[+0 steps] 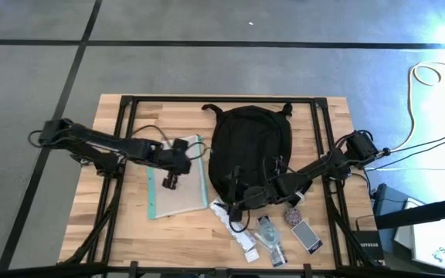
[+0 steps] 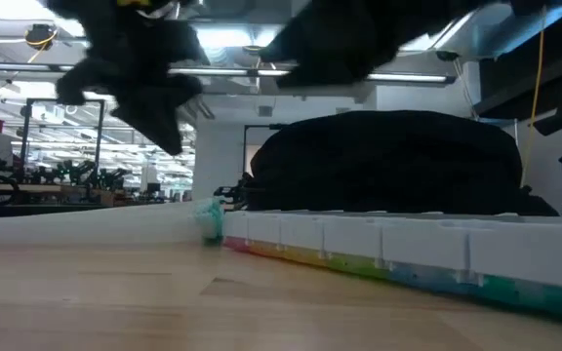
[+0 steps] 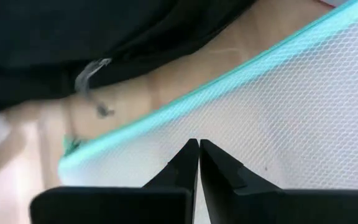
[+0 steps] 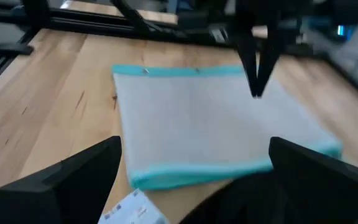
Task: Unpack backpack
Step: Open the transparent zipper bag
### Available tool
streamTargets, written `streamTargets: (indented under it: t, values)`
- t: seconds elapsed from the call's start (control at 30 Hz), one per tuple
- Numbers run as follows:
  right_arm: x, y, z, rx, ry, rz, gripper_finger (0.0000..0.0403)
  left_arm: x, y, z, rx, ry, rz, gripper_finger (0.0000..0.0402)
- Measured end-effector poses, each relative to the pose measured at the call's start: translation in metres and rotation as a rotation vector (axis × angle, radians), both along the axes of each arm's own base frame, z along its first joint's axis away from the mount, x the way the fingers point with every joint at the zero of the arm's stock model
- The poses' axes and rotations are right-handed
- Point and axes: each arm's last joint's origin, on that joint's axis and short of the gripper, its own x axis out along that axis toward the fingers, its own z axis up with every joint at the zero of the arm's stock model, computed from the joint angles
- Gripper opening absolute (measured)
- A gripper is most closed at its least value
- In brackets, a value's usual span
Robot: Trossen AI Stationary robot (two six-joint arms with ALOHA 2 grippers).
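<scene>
The backpack (image 1: 251, 150) lies mid-worktop (image 1: 122, 224), its long axis running from the far edge toward the near one. Your right tool (image 1: 247, 194), fingers spread wide and holding nothing, sits at the pack's near end and is the closer arm. Your left tool (image 1: 170, 183), clenched and empty, hovers over the teal-edged pouch (image 1: 182, 189) just beside the pack.
</scene>
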Motion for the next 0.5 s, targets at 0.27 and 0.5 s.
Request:
streamTargets:
  t: [0.27, 0.5]
  values:
    - [0.041, -0.013, 0.013, -0.165, 0.165, 0.054, 0.039, -0.051, -0.015, -0.021, -0.185, -0.086, 0.157, 0.0]
    - [0.081, -0.019, -0.007, -0.315, 0.44, 0.145, 0.039, -0.078, -0.029, -0.039, -0.203, -0.008, 0.263, 0.0]
